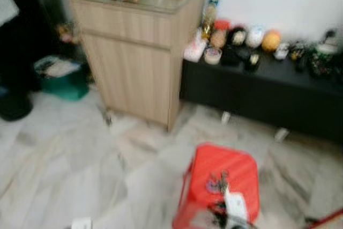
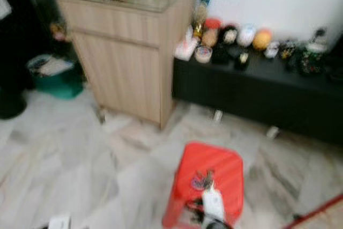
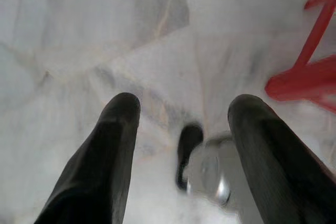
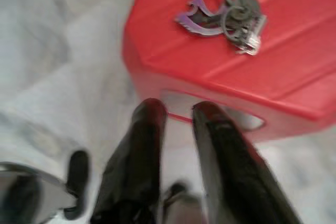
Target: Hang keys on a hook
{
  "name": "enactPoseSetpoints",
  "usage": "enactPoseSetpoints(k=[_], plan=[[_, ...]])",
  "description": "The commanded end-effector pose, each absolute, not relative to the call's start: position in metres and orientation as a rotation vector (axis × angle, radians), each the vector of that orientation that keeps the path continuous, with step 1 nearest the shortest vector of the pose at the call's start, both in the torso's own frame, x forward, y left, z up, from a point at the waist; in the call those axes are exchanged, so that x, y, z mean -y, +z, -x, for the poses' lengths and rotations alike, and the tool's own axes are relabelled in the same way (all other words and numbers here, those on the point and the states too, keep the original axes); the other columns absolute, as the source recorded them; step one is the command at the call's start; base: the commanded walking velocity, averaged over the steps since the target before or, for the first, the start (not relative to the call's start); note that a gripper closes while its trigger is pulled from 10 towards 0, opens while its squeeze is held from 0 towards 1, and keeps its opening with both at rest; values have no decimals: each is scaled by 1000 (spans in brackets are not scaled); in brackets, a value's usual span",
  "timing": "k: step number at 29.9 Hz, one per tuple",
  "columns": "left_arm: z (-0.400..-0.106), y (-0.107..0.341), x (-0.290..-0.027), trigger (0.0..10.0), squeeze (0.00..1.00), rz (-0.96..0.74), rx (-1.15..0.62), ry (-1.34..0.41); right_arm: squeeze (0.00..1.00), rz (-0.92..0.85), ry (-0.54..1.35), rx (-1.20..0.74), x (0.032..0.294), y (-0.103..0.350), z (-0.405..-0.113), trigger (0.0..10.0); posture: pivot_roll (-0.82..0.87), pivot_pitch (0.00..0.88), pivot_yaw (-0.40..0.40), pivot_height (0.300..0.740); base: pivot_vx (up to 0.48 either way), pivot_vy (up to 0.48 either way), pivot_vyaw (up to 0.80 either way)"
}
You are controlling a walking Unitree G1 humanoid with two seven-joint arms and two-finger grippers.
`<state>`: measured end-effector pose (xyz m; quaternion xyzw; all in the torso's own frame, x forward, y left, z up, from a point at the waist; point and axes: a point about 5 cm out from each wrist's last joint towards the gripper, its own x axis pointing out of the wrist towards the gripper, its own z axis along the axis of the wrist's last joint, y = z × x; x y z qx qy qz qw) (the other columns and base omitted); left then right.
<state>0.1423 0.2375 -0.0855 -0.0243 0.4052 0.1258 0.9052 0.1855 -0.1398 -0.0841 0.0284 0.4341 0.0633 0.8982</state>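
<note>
Nearest the robot, the right pincer point(image 4: 176, 114) hangs just short of the red stool point(image 4: 294, 61), its fingers close together with a slim gap and holding nothing. The left pincer point(image 3: 181, 116) hangs over the marble floor point(image 3: 79, 35), fingers apart and empty. The keys point(image 4: 226, 14) lie on the stool's top. Farther off stand a wooden cabinet point(image 1: 134, 52) and a low black table point(image 1: 268, 92). No hook can be made out, perhaps because of blur. The right pincer should open wider, then descend squarely over the key ring
</note>
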Motion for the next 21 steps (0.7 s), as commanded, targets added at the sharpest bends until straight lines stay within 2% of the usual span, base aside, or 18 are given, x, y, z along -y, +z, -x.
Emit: enactPoseSetpoints(k=[1, 9, 21], plan=[[-150, -84, -231, 10000, 0, 61, -819, 246, 0, -44, 93, -928, 155, -88, -177, 10000, 94, 23, -33, 740, 244, 0, 0], [-150, -84, -230, 10000, 0, 63, -818, 246, 0, -47, 90, -928, 156, -88, -178, 10000, 91, 29, -34, 740, 244, 0, 0], [-150, -85, -228, 10000, 0, 71, -820, 241, 0, -60, 85, -920, 156, -87, -179, 10000, 92, 40, -35, 740, 0, 0, 0]])
